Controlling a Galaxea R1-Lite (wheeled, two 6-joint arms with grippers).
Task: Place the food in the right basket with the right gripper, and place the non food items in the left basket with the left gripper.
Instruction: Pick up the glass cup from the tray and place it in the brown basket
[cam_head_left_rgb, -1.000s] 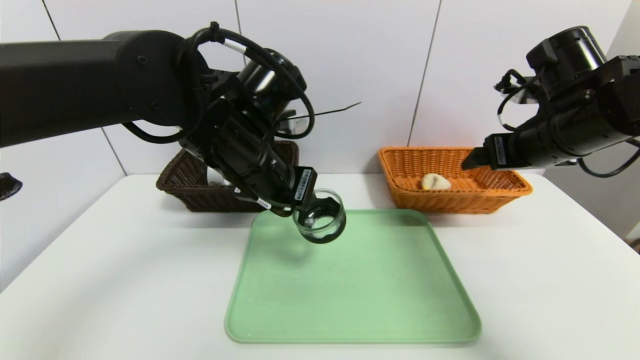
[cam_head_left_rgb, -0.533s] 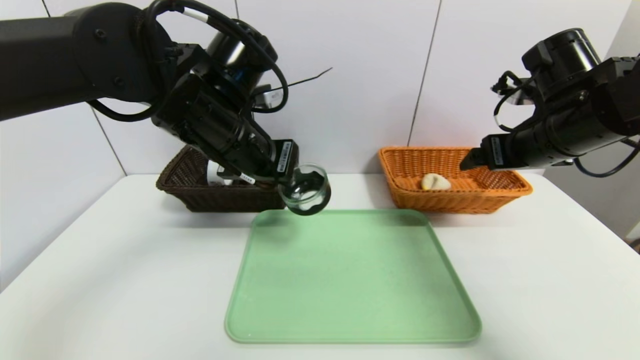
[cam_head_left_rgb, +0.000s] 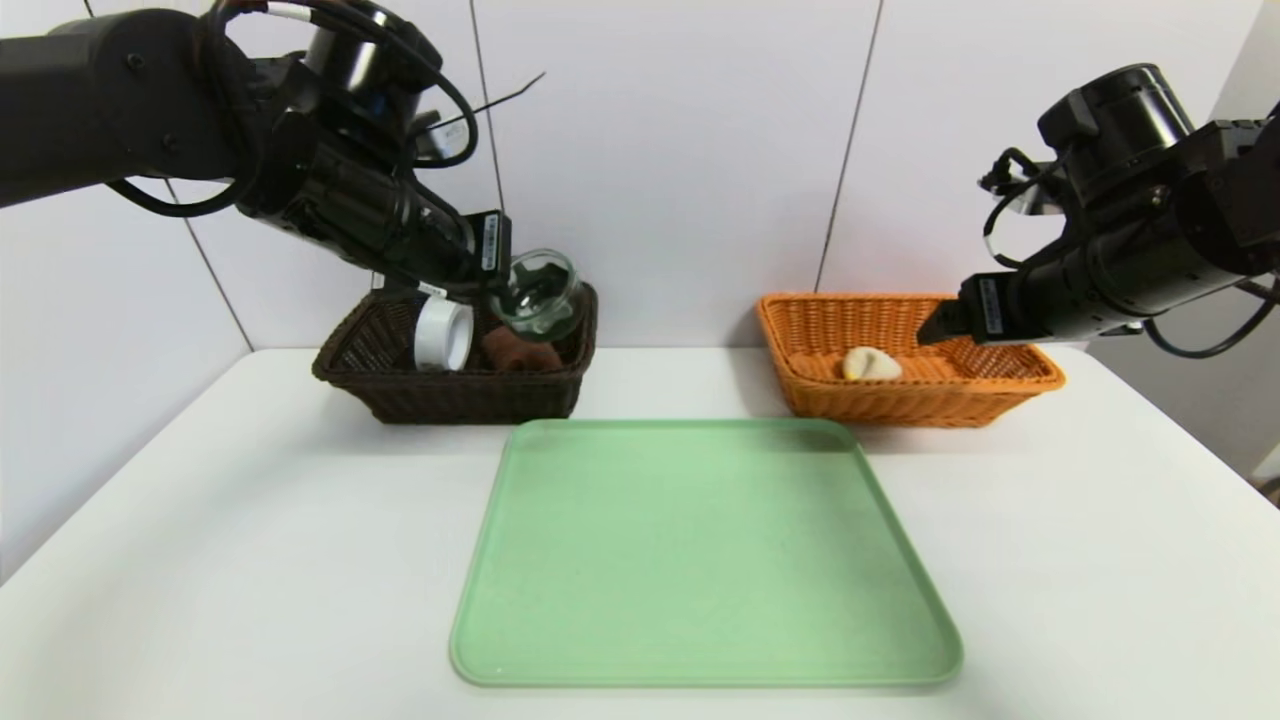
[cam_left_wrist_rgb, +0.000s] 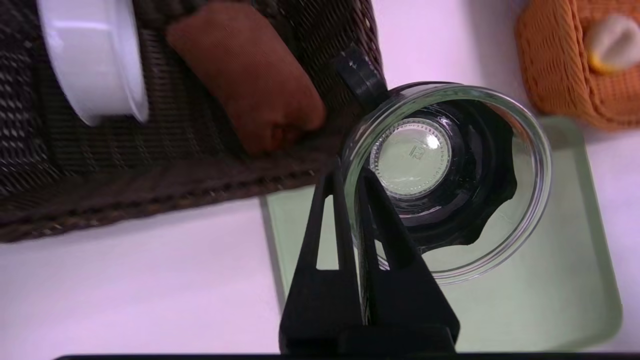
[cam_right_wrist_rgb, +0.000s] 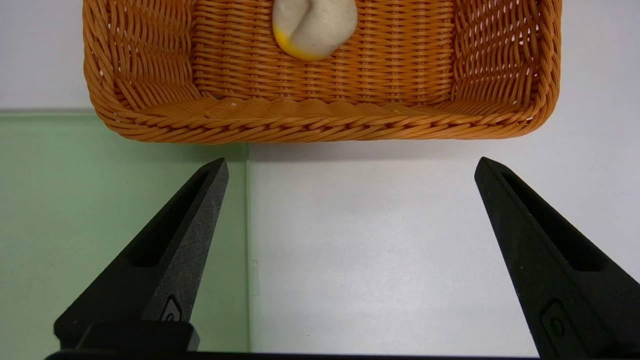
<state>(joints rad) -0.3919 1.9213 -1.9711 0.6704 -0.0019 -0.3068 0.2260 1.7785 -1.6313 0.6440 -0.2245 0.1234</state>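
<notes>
My left gripper (cam_head_left_rgb: 503, 291) is shut on the rim of a clear glass cup (cam_head_left_rgb: 540, 292), one finger inside the wall and one outside. The tilted cup hangs over the right end of the dark brown left basket (cam_head_left_rgb: 450, 398). In the left wrist view the cup (cam_left_wrist_rgb: 520, 235) is pinched by the gripper (cam_left_wrist_rgb: 353, 181) just off the basket (cam_left_wrist_rgb: 150, 175). A white round container (cam_head_left_rgb: 443, 334) and a brown pouch (cam_head_left_rgb: 520, 351) lie in that basket. The orange right basket (cam_head_left_rgb: 905, 392) holds a pale bun (cam_head_left_rgb: 871, 363). My right gripper (cam_head_left_rgb: 942, 324) is open and empty over that basket's near edge.
A green tray (cam_head_left_rgb: 705, 560) lies on the white table in front of both baskets with nothing on it. The right wrist view shows the orange basket (cam_right_wrist_rgb: 320, 122), the bun (cam_right_wrist_rgb: 315, 25) and the tray's edge (cam_right_wrist_rgb: 100, 200). A white wall stands close behind the baskets.
My left arm has carried the glass cup up and to the left, from above the tray's far edge to above the left basket. The right arm has barely moved.
</notes>
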